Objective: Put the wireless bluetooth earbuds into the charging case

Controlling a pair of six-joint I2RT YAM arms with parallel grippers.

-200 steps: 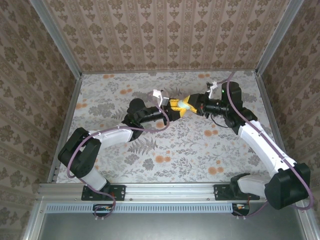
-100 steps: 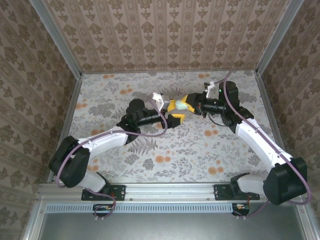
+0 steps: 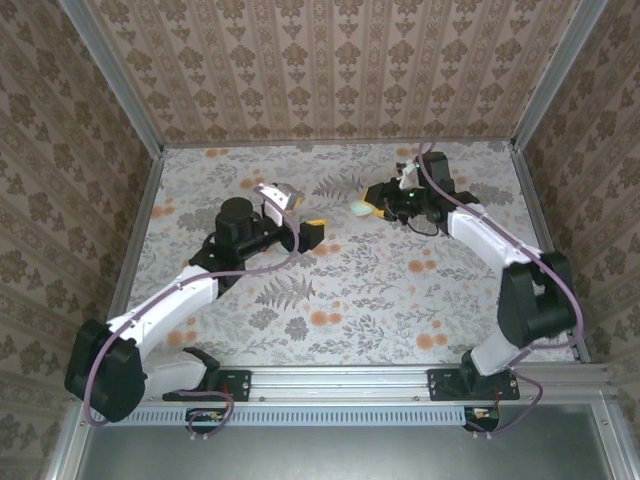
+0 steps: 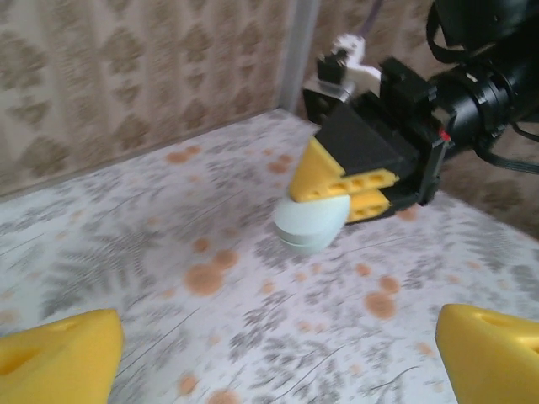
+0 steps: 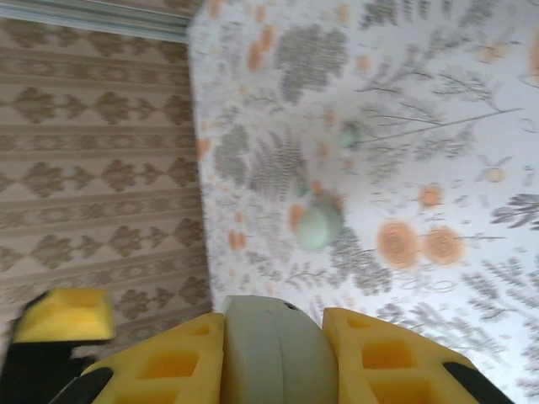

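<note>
Where both bases sit bolted to the metal rail (image 3: 340, 381) at the near edge, the left arm (image 3: 165, 300) runs up & inward from the bottom-left corner, forearm angled toward table centre, purple cable looped alongside. Its left gripper (image 4: 274, 358) points toward the far right, jaws spread wide. The yellow fingers (image 4: 55, 358) sit at opposite bottom corners of the wrist cam w/ nothing btwn them but the floral table (image 3: 350, 300). The right arm (image 3: 535, 290) climbs steeply from the bottom-right base to an elbow near the right edge. From there its forearm doubles back leftward over the far-right part of the table. Facing the left gripper but apart from it, the right gripper (image 3: 372, 205) is clamped on the charging case (image 4: 310, 225). One yellow finger presses each side of the case, which is held clear of the table surface. The case is rounded, pale mint, w/ a seam line round its middle; any marking on it is too blurred to read. Below it in the right wrist cam, two pale-green blobs (image 5: 320, 227) lie on the table, one bigger, one smaller. They're too smeared to say if they're the earbuds. Farthest back stand the patterned wallpaper walls (image 3: 340, 70).
</note>
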